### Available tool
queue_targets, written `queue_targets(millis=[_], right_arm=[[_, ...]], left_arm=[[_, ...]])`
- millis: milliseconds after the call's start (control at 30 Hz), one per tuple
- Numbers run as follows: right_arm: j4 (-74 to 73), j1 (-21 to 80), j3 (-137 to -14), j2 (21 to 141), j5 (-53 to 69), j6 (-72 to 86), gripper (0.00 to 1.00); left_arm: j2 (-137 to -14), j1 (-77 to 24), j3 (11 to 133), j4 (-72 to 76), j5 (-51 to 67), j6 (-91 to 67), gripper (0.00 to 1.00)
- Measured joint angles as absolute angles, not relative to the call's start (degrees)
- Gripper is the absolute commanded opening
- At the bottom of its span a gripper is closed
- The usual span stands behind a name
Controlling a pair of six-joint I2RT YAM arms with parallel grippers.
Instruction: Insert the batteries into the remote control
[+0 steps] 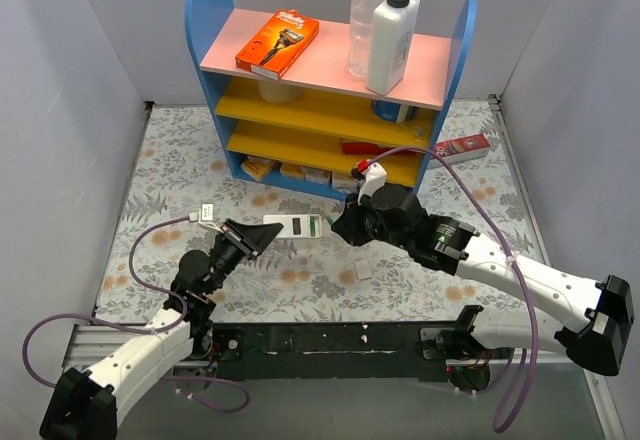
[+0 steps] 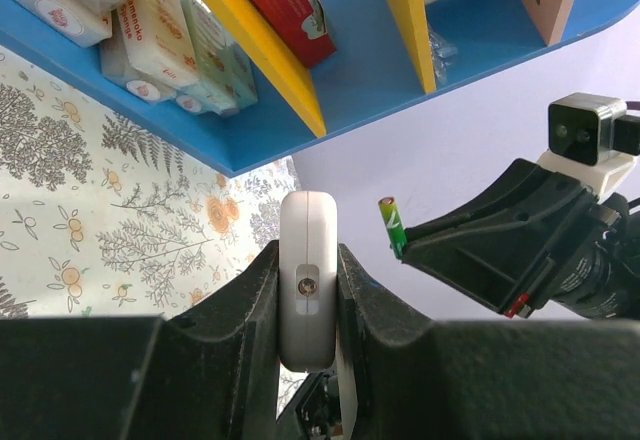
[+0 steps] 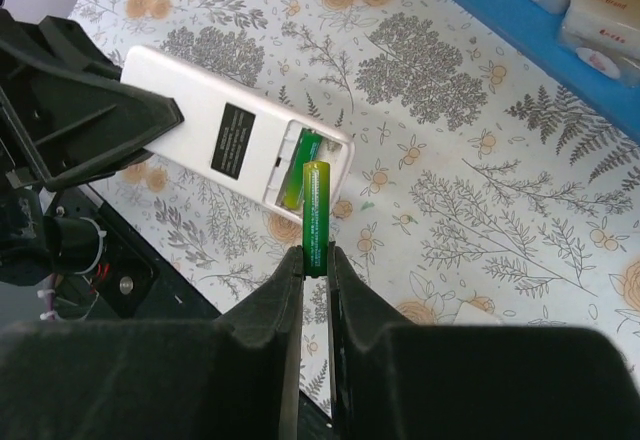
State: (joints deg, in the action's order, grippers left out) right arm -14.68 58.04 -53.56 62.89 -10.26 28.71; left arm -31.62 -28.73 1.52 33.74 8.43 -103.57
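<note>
The remote control (image 3: 205, 110) was clamped end-on in the left gripper (image 2: 308, 295). A battery (image 3: 316, 205) was pinched in the right gripper (image 3: 316, 260), tip near the open end.

Remote control (image 1: 296, 226) in left jaws, apparently.

battery (image 3: 316, 215) base hidden, remote (image 3: 200, 100) end perhaps covered

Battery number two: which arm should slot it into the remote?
Right: the right gripper pinches a battery beside the opened remote control, one cell seated inside. The left gripper is busy clamping that remote.
</note>
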Motion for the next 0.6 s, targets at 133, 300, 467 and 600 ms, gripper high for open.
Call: queue_targets(millis=[133,300,467,600], right_arm=[[-15.66,58.19,-53.56,63.48,-8.6,29.56,0.01],[-16.21,58.26,-53.56,66.26,-7.18,31.57,0.01],[-15.51,58.67,-53.54,67.26,-7.07,33.71,0.01],[-14.83,59.35,-53.56,68.1,-7.25,34.5,0.01]], left_arm=[[-34.57,-28.73,1.52,37.71,8.43,-104.05,0.0],[-34.22,-28.73,1.52,39.46,8.4,-104.62,0.0],[-32.27,-28.73,1.52,38.63,8.08,-105.03,0.0],[-31.51,-28.73,1.52,38.02,7.97,-105.67,0.0]])
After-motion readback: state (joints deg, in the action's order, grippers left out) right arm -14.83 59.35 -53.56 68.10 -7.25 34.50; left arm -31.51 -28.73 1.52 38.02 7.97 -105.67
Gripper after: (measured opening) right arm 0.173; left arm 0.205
